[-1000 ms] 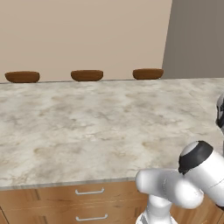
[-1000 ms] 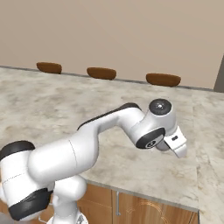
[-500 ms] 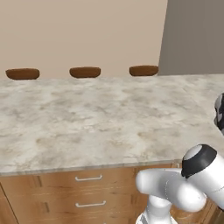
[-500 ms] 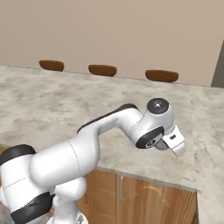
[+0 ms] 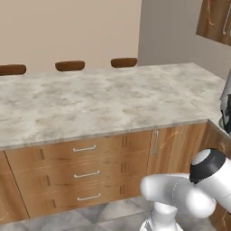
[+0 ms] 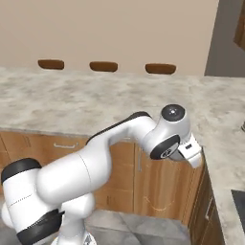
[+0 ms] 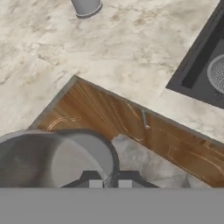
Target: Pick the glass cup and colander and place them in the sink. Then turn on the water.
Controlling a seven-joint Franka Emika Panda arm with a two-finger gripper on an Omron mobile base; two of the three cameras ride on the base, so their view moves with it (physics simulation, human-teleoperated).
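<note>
The big stone counter (image 7: 109, 48) lies just ahead of our jaws. The dark sink (image 7: 199, 65) is ahead and off to the right of them. The colander (image 7: 217, 74) already sits inside it. The glass cup (image 7: 65, 162) is right at our gripper (image 7: 110, 183), bulging out to the left of the tips. The jaws are almost closed, and we think they pinch the cup's thin wall. We should drive close and carry the cup level over the sink. Then we should go down low before letting go, beside the colander, not on top.
</note>
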